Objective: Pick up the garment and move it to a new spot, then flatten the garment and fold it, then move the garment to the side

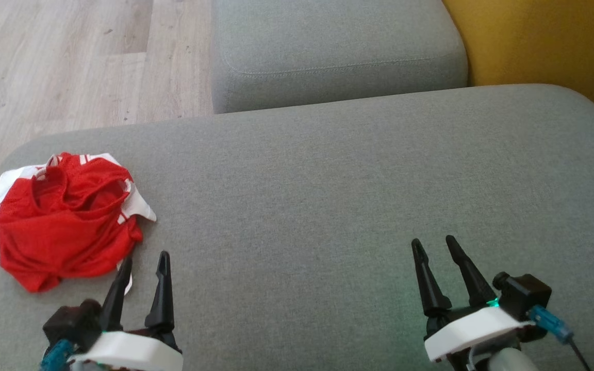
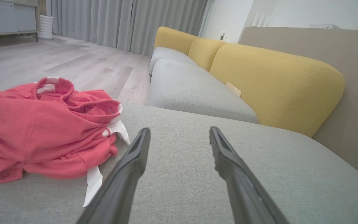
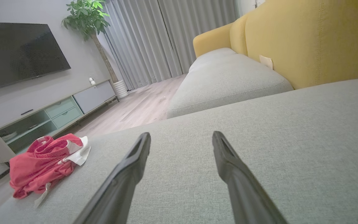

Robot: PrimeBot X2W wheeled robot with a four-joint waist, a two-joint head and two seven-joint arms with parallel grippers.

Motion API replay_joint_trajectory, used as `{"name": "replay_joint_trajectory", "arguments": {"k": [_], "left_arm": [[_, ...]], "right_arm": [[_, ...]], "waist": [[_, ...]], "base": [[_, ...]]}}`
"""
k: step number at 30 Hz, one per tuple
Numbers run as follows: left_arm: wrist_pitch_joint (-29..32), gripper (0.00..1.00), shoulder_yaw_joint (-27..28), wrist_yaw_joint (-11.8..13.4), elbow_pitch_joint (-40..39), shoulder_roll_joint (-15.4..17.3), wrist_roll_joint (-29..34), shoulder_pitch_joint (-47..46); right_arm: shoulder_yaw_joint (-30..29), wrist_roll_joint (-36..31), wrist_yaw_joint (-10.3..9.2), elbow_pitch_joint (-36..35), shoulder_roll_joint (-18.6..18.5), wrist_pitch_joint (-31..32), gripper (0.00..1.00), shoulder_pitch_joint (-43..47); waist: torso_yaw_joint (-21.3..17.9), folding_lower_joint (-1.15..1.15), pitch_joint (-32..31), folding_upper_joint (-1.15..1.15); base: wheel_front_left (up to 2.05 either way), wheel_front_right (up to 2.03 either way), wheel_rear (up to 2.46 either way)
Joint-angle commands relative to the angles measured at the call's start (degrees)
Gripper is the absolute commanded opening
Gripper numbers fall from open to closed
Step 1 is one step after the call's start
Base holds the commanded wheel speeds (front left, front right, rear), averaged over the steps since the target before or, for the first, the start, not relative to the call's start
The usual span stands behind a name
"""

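The garment (image 1: 67,219) is red mesh with white trim, lying crumpled in a heap near the left end of the grey sofa seat (image 1: 328,196). My left gripper (image 1: 145,260) hovers just right of and nearer than the heap, open and holding nothing. In the left wrist view the garment (image 2: 45,130) bulks up to the left of the fingers, a white strip trailing beside the left fingertip. My right gripper (image 1: 433,245) stands open over bare cushion far to the right; its wrist view has the garment (image 3: 43,163) at the far left.
A second grey seat cushion (image 1: 338,51) lies beyond, with a yellow backrest (image 1: 534,41) at the right. Wood floor (image 1: 70,62) drops away past the seat's left and far edges. A TV (image 3: 20,53), a low cabinet (image 3: 51,115) and a potted plant (image 3: 89,18) stand across the room.
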Motion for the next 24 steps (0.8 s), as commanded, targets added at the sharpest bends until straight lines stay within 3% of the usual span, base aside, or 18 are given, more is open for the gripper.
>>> {"name": "replay_joint_trajectory", "arguments": {"k": [1, 19, 24], "left_arm": [[-0.9, 1.00, 1.4, 0.1, -2.6, 0.7, 1.5, -2.0], [-3.9, 1.00, 2.0, -0.3, -3.3, 0.8, 11.0, -0.6], [-3.9, 1.00, 2.6, -0.9, -2.0, 0.8, 10.7, -1.0]], "right_arm": [[1.4, -1.5, -0.04, -1.7, -0.1, -0.8, 1.00, -3.5], [-0.1, -14.3, -0.04, 0.3, -0.1, -3.8, 1.00, -3.6], [-0.5, -14.7, -0.04, 0.4, -0.1, -3.8, 1.00, -3.7]], "waist": [[0.0, 0.00, 0.0, 0.00], [-0.4, 0.00, -0.6, 0.00], [-0.5, 0.00, -0.5, 0.00]], "base": [[0.00, 0.00, 0.00], [0.00, 0.00, 0.00], [0.00, 0.00, 0.00]]}}
